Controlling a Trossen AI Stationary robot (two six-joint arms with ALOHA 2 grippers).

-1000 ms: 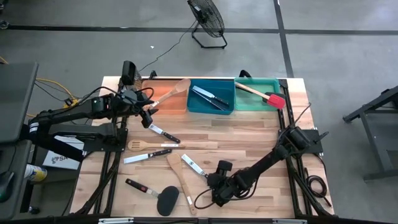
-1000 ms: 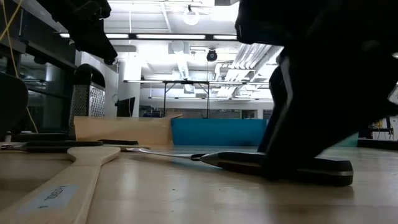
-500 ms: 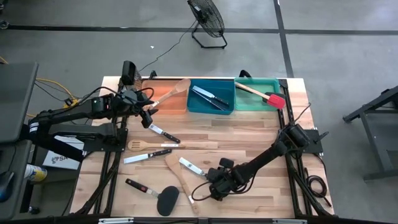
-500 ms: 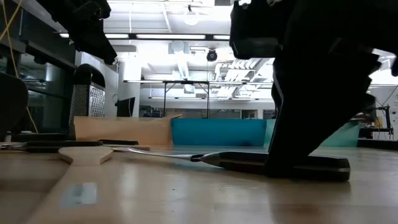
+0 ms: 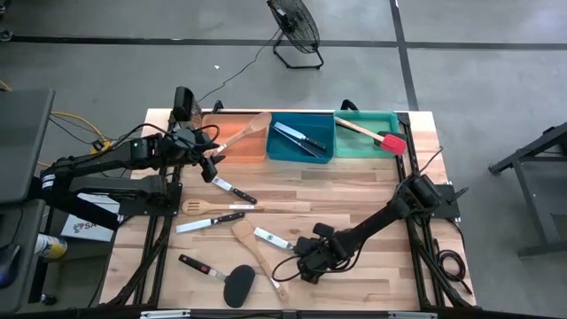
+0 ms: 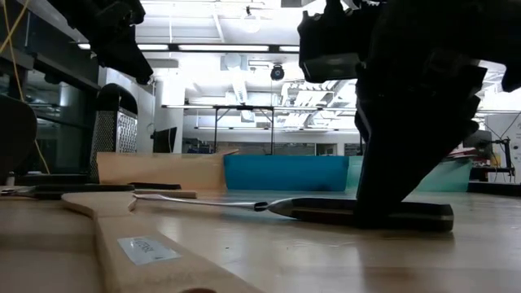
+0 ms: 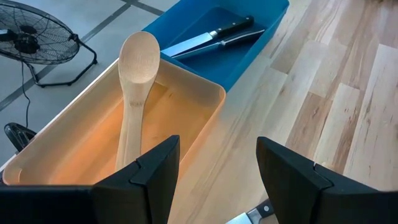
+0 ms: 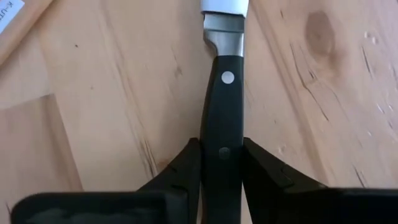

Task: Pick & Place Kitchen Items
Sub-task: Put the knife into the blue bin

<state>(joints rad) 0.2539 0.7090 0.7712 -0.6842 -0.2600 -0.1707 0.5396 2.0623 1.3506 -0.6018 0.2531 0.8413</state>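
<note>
The right gripper (image 8: 221, 165) is reaching low over the near middle of the table (image 5: 354, 190), and its two dark fingers (image 8: 180, 168) are pressing against either side of the black handle of a steel knife (image 8: 222, 106). In the low view that knife (image 6: 326, 212) is lying flat on the wood, blade pointing left, with the gripper standing over its handle (the handle is not lifted off the surface). From above, the knife (image 5: 273, 237) is sitting just left of the right gripper (image 5: 306, 266), touching or nearly touching a pale wooden spatula (image 5: 257, 257) that is running towards the near edge.

The left gripper (image 7: 217, 168) is hanging over the far left of the table, near the orange bin (image 7: 93, 143), with its fingers standing apart and holding nothing. A wooden spoon (image 7: 134, 93) is leaning in the orange bin, and two knives (image 7: 211, 38) are lying in the blue bin (image 7: 255, 50) just to its right. A red-headed turner (image 5: 376, 136) is resting across the green bin (image 5: 368, 146) at the far right.

Other utensils are lying loose on the left half of the table: a knife (image 5: 232, 189) near the left gripper (image 5: 211, 168), a wooden fork (image 5: 208, 207), another knife (image 5: 211, 221), and a black-handled, black-headed turner (image 5: 239, 285) at the near edge.
</note>
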